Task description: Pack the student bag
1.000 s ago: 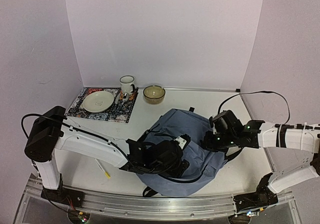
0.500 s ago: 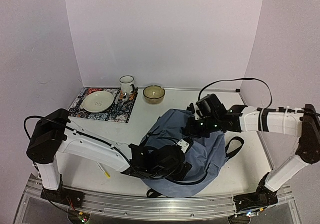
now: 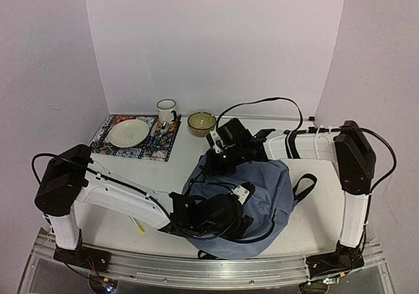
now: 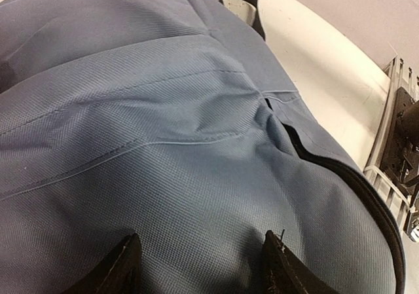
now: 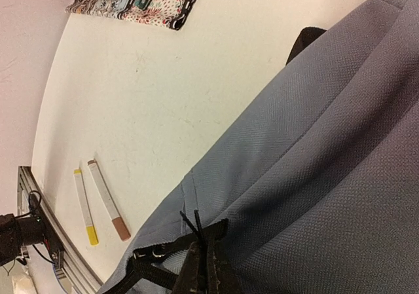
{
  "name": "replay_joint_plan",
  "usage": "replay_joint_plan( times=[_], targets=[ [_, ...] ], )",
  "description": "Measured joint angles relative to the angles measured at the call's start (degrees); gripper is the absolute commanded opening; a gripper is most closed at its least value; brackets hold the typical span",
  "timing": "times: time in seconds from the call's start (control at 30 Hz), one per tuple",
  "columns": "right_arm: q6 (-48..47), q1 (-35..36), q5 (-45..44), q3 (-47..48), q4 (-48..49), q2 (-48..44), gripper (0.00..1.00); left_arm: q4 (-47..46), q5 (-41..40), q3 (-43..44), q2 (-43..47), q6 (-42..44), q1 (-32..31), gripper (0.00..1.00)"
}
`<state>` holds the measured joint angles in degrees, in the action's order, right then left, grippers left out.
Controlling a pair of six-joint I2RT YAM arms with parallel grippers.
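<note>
Pinched tight on a black pull cord (image 5: 196, 225), the right gripper (image 3: 219, 158) has swept across the student bag (image 3: 268, 189), which lies near the table (image 3: 163, 168) front, to its far-left edge, probably running the zip open for packing, while the left gripper (image 4: 200, 258), fingers spread, pins the fabric

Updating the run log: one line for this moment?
left gripper: open over student bag | right gripper: shut on student bag edge | markers: on table

student bag (image 3: 272, 192): front centre | plate (image 3: 128, 133) on placemat (image 3: 160, 148): back left | mug (image 3: 166, 110), bowl (image 3: 201, 123): behind bag | markers (image 5: 107, 200): left of bag
</note>
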<state>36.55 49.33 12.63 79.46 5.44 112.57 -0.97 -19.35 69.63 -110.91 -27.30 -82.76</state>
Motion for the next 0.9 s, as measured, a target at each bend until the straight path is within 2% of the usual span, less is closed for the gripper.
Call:
replay_joint_plan(
  times=[0.2,0.27,0.4,0.47,0.73,0.9],
  targets=[
    [-2.31,0.33,2.29,2.90,-1.03,1.49,0.14,-1.86,-0.40,-2.48,1.49,-0.38,-0.13,0.65],
    [-3.45,0.50,2.73,3.38,-0.71,1.54,0.22,-2.12,-0.60,-3.85,2.61,-1.10,-0.41,0.68],
    [-6.45,0.68,2.06,2.91,-1.33,0.28,0.45,-1.77,-1.79,-6.55,5.21,-3.12,-1.08,0.71],
    [-7.45,0.71,1.12,1.67,-2.20,-1.89,0.51,-1.28,-2.50,-7.89,6.69,-4.37,-1.19,0.72],
    [-11.46,-1.22,-4.63,-9.70,-5.49,-19.95,0.59,1.25,-5.52,-13.75,14.86,-10.28,0.08,0.75],
    [-12.43,-3.24,-9.50,-17.57,-6.95,-26.54,0.59,1.95,-4.80,-16.91,20.05,-16.73,4.92,0.76]
  ],
)
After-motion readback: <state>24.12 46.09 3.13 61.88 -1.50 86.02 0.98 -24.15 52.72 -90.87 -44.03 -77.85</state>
